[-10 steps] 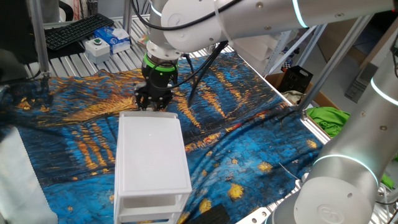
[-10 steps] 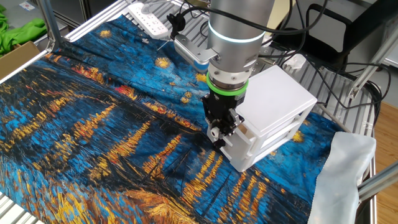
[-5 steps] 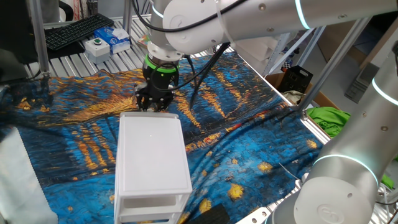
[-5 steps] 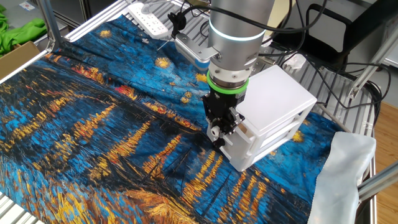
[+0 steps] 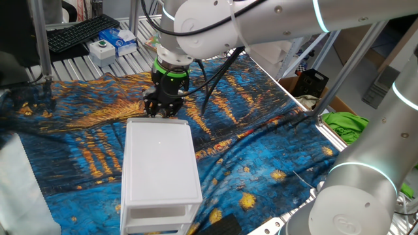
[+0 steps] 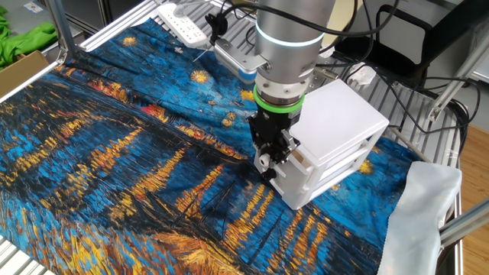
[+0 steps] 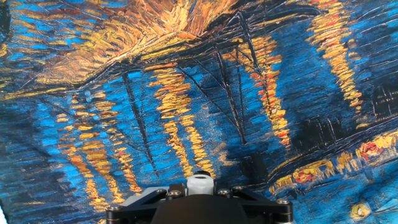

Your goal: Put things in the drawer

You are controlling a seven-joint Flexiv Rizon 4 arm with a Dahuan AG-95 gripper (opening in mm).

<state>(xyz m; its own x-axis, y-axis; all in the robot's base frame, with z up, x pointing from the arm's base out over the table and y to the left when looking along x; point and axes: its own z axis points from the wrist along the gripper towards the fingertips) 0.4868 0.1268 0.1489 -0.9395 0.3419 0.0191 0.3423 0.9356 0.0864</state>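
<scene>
Fingers (image 6: 269,163) are hanging at the white cabinet's (image 6: 334,137) front edge — spread or pinching, I cannot tell — so any drawer (image 6: 307,166) pull needs a straight, level draw.

One fixed view looked down from behind the cabinet (image 5: 160,171) toward the gripper (image 5: 161,111); the other faced it across the cloth (image 6: 114,168). Hand view stared straight down, close.

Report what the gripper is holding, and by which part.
Cannot be told. The gripper sits at the front of the white cabinet, level with its top drawer, but the contact is hidden in every view.
</scene>
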